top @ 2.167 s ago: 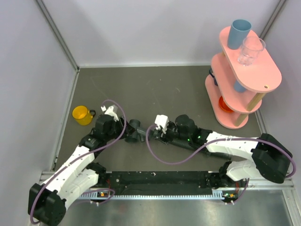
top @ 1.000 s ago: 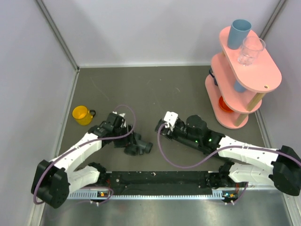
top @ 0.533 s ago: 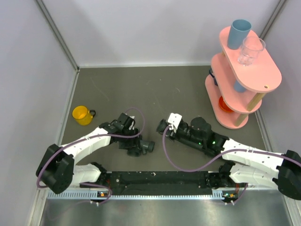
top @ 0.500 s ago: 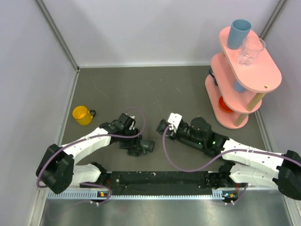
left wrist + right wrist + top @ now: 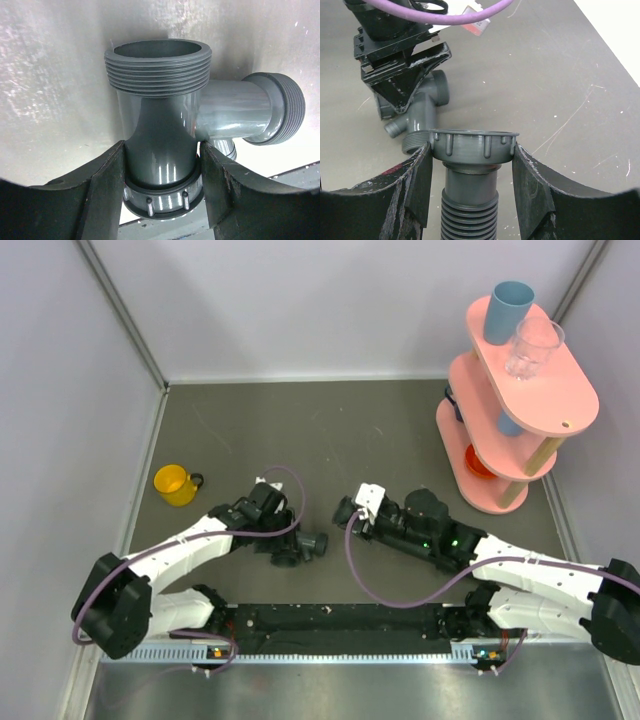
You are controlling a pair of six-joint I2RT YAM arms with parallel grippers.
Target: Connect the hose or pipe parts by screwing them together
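Overhead, scuffed grey table [image 5: 330,430], pale walls [image 5: 300,310]. Left gripper [image 5: 162,150] clamps the branch fitting [image 5: 160,125], whose threaded mouth points out past its fingertips. Right gripper [image 5: 472,150] pinches the hose [image 5: 470,205] lengthwise between its fingers, with the collar [image 5: 472,145] facing the fitting.

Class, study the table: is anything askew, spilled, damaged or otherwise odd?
Nothing stands out. The left fingers hold the fitting, the right fingers the hose at its collar. The mug stands upright, as do the cup and glass on the shelf; the table shows only fine scratches.
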